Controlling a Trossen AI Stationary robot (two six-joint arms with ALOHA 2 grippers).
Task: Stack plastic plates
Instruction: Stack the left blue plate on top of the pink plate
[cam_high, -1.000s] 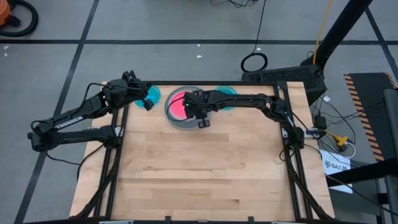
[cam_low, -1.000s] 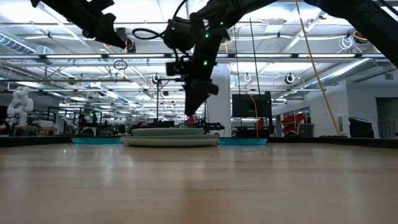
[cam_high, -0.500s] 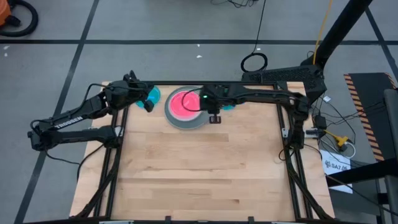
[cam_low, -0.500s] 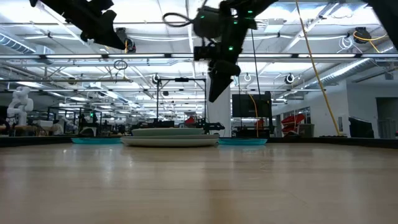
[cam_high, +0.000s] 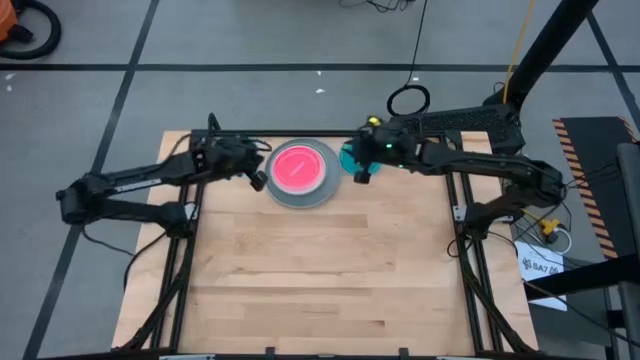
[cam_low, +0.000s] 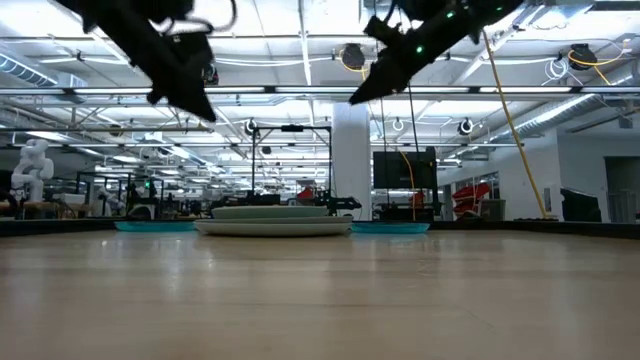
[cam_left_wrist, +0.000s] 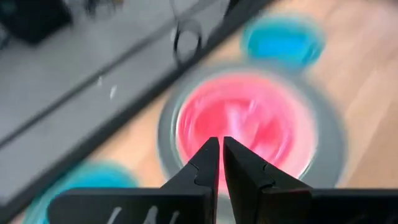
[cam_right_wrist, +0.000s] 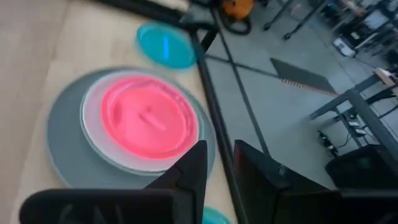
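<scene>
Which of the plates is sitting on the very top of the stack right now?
The pink-red plate. It lies uppermost on the stack, over a white plate and the large grey plate, while the teal-blue plates lie separately on the table.

Grey plates: one (cam_high: 322, 188), the widest, at the bottom of the stack, upper centre of the high view.
White plates: one (cam_right_wrist: 96, 146), showing as a pale ring between the grey and the pink-red.
Pink-red plates: one on show (cam_high: 296, 168), topping the stack.
Teal-blue plates: two; one (cam_right_wrist: 163, 46) beside the stack, one (cam_high: 349, 155) just right of the stack in the high view.
Stacks: one.
Grippers: two; left gripper (cam_left_wrist: 221, 163), right gripper (cam_right_wrist: 219, 163).
</scene>
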